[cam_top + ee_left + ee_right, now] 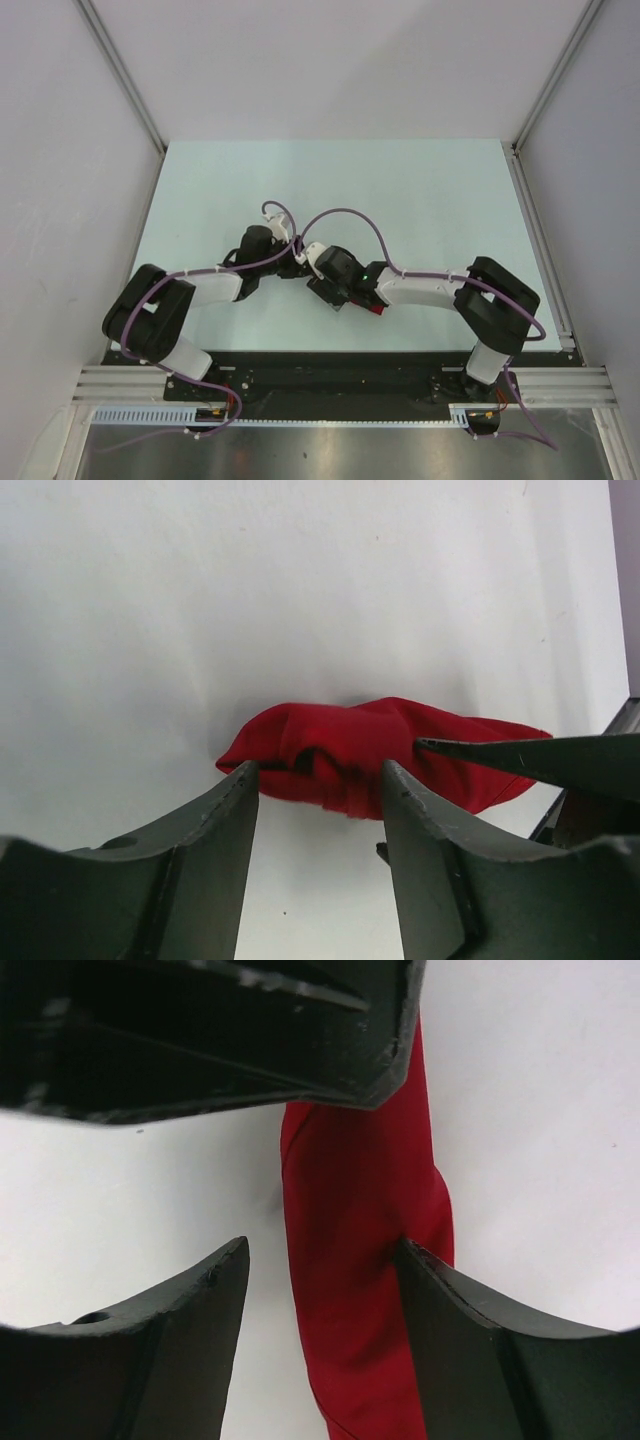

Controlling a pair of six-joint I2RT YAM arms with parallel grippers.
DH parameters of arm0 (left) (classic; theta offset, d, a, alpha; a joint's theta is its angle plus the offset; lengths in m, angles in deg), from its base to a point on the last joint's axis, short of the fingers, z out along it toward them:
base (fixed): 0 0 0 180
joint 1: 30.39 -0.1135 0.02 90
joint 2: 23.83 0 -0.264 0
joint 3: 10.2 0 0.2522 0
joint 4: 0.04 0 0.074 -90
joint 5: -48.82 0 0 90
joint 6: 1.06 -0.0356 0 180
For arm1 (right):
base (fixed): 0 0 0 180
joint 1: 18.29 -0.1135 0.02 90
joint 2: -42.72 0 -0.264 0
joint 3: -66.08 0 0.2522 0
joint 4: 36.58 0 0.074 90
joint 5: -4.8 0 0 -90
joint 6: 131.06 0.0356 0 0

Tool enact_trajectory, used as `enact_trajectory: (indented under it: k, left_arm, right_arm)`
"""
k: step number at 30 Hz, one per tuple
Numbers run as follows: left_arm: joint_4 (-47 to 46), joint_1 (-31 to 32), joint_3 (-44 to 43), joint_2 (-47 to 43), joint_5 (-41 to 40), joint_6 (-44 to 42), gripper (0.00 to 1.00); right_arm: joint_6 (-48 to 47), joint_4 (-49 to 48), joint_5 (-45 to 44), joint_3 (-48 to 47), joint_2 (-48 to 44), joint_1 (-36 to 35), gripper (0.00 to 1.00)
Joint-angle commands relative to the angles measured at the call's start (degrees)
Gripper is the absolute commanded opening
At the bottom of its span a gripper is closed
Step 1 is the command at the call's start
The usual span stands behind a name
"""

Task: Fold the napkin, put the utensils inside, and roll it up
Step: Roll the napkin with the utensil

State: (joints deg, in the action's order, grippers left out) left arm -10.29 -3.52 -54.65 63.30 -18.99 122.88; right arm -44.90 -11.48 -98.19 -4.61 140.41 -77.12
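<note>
The napkin (pixel 370 745) is a tight red bundle on the pale tabletop (pixel 400 190), near the middle of its near half, right where my two wrists meet. From above only a sliver of red shows, at about 5 o'clock of my right wrist, since my forearms cover the rest.

In my left wrist view the bundle's long axis runs from 9 o'clock to 3 o'clock, with the 3 o'clock end tapering and dipping slightly toward 4. In my right wrist view the same roll runs straight from 12 o'clock to 6 o'clock.

My left hand (pixel 318 772) stands with its fingers apart. Their tips are at the near edge of the roll, with red cloth in the gap between them, but nothing is clamped. A finger (pixel 520 758) of my other hand comes in from 3 o'clock and lies across the tapered end.

My right hand (pixel 322 1250) is also spread. The roll lies off-centre between the fingers (nearer the 3 o'clock one), and that finger overlaps the cloth's edge, though I cannot tell whether it presses on it. The 9 o'clock finger is clear of the cloth.

Both elbows are folded back near the bases. My left forearm reaches toward 2 o'clock and my right toward 10 o'clock, with both wrists pitched down.
</note>
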Motion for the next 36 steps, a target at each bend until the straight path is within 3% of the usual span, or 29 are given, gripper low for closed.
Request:
enact_trajectory:
  k: [1,19,27,28,34,36]
  left_arm:
    - [2.65,-0.85,-2.7,-2.05,-2.07,-2.11,0.58]
    - [8.62,-6.22,-1.21,-9.96,-4.35,-3.96,0.64]
    - [12.67,-6.83,-1.38,-16.11,-7.6,-3.52,0.73]
    - [13.11,-6.92,-1.47,-16.81,-7.95,-3.61,0.74]
    - [19.78,-7.36,-2.87,-23.93,-10.33,-3.43,0.79]
    - [23.55,-8.24,-3.57,-28.3,-11.99,-4.14,0.87]
  right_arm:
    - [-1.79,-1.84,0.07,-1.26,1.27,1.87,0.65]
    - [-2.84,-3.51,5.6,-0.47,1.19,7.32,0.69]
    - [-2.58,-5.88,8.68,0.76,-4.7,7.85,0.85]
    - [-2.49,-6.14,8.95,0.94,-5.83,7.85,0.94]
    - [0.31,-7.02,12.37,1.55,-12.85,8.9,1.0]
    - [2.51,-7.81,15.25,2.96,-15.24,11.79,1.0]
